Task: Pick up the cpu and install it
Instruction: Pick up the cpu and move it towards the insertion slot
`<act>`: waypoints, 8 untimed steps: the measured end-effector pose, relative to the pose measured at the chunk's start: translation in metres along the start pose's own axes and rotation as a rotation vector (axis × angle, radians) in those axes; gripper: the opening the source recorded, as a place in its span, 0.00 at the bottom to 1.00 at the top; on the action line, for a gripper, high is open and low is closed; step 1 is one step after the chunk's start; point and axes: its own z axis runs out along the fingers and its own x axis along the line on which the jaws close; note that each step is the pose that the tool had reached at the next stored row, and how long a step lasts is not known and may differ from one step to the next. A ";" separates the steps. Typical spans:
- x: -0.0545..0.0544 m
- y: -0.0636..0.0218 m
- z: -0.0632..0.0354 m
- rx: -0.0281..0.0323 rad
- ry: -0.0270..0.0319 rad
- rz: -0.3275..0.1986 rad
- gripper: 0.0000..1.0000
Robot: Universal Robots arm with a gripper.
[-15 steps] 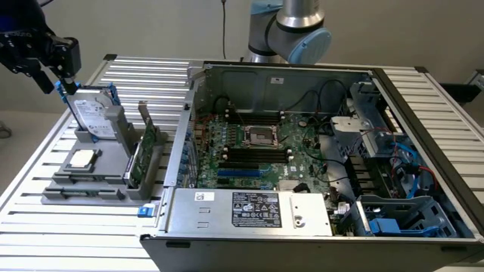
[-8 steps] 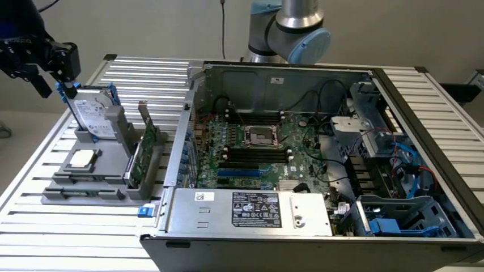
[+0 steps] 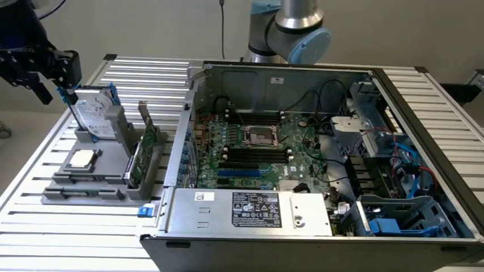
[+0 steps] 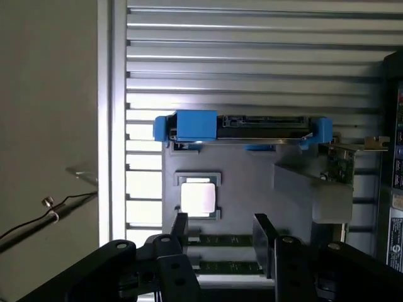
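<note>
Silvery cpu [image 3: 81, 160]: lies flat, metal top up, in a square recess of the grey holder [image 3: 113, 170] at the exterior view's left. It is well apart from the computer case and nothing touches it. The wrist view shows it pale and bright [image 4: 198, 198], between the hard drive and the fingertips.
Black gripper [image 3: 59, 97]: hangs high over the holder, on the cpu's side of the hard drive. Its fingers [image 4: 179, 234] stand wide apart with nothing between them.
Upright hard drive [image 3: 94, 116]: stands on edge in a slot of the holder, white label showing, in a blue carrier [image 4: 195, 126].
Green card [image 3: 147, 148]: stands on edge in the holder, beside the drive on the side nearer the case.
Green strips [image 4: 220, 240]: lie in the holder's slots, seen between the fingers.
Open computer case [image 3: 423, 113]: lies on its side on the slatted metal table [image 3: 144, 73], motherboard [image 3: 257, 164] exposed.
Metal-framed socket [image 3: 261, 136]: sits mid-board, far from the cpu.
Grey arm [image 3: 291, 28]: rises behind the case.
</note>
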 end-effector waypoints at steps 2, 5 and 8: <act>0.000 -0.0006 0.0037 -0.0009 0.0011 -0.014 0.54; 0.001 -0.0014 0.0090 -0.0020 0.0030 -0.035 0.54; 0.002 -0.0023 0.0145 -0.0032 0.0048 -0.057 0.54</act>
